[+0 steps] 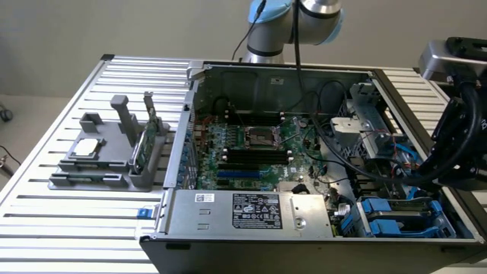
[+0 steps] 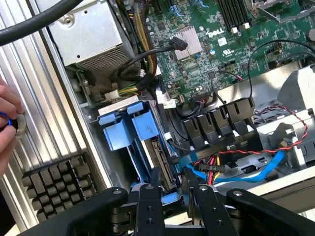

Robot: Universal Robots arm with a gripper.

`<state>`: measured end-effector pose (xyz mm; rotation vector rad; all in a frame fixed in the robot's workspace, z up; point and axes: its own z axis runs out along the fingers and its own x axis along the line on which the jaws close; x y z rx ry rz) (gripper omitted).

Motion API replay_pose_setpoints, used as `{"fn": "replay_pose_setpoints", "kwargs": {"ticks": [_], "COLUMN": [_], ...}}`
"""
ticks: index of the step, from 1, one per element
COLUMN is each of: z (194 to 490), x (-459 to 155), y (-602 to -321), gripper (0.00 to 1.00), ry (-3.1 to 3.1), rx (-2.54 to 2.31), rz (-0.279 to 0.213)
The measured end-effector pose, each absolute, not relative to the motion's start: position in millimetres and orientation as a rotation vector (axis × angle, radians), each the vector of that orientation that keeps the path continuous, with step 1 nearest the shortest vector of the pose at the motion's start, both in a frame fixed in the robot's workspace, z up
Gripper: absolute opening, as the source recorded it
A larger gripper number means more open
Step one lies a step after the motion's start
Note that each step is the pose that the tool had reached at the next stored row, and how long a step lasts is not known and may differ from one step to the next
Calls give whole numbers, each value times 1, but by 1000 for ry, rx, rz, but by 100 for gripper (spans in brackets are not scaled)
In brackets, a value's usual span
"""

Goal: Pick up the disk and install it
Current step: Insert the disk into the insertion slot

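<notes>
Site: open computer case [image 1: 274, 228] lying on a slatted metal table [image 1: 68, 228], motherboard [image 1: 251, 154] exposed at the centre of the exterior view.

Arm: the robot arm [image 1: 297, 23] enters at the top centre of the exterior view. Its wrist assembly and black cables hang over the right edge of the case.

Task item: the disk [image 2: 161, 155] stands on edge in the drive bay [image 1: 400, 216], at the lower right of the exterior view. Blue carrier parts frame it, and coloured cabling runs just beside it.

Pincer: in the wrist view, the pincer [image 2: 172, 177] is over the bay. Its two black fingers [image 2: 147, 196] stand apart, one on each side of the disk's near end. A blue piece of the carrier shows in the gap. Whether the fingers press on the disk cannot be told.

Other: a grey fixture [image 1: 99, 165] at the left of the exterior view carries a small square chip [image 1: 86, 147] and an upright green card [image 1: 148, 134]. A person's hand [image 2: 7, 123] is over the table slats beside the case.
</notes>
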<state>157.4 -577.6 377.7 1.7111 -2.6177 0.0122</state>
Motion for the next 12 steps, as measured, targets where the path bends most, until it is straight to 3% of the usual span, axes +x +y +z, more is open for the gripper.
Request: {"fn": "replay_pose_setpoints", "kwargs": {"ticks": [12], "z": [376], "x": [157], "y": [-578], "gripper": [31], "ry": [-2785], "rx": [1420], "rz": [10]}}
